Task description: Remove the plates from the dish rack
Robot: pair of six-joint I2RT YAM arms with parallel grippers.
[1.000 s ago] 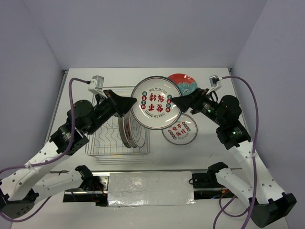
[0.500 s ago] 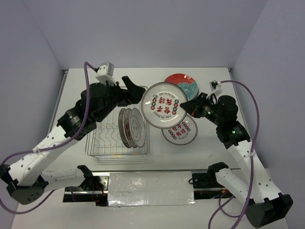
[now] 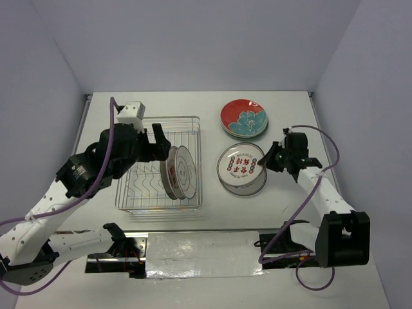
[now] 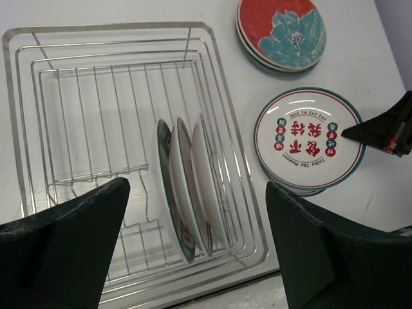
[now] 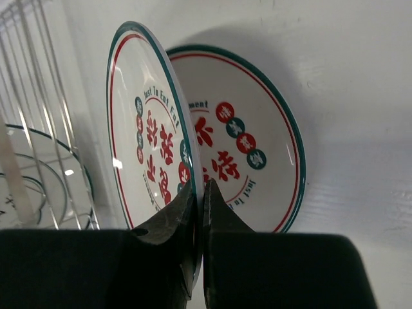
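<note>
The left hand [image 3: 158, 143] is held spread wide over the dish rack [image 4: 103, 29], in which three plates [image 4: 190, 187] are stood on edge. Right of the rack, a lettered plate [image 5: 145, 148] is pinched at its rim by the right hand [image 5: 199, 193] and tilted over a matching plate [image 5: 257, 148] on the bench [image 3: 193, 103].

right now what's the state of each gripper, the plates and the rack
left gripper: open, empty, over the rack
right gripper: shut on the top lettered plate's rim
top lettered plate: held, tilted over the lower lettered plate
rack: three plates standing on edge inside
red plates: stacked flat on the table
</note>
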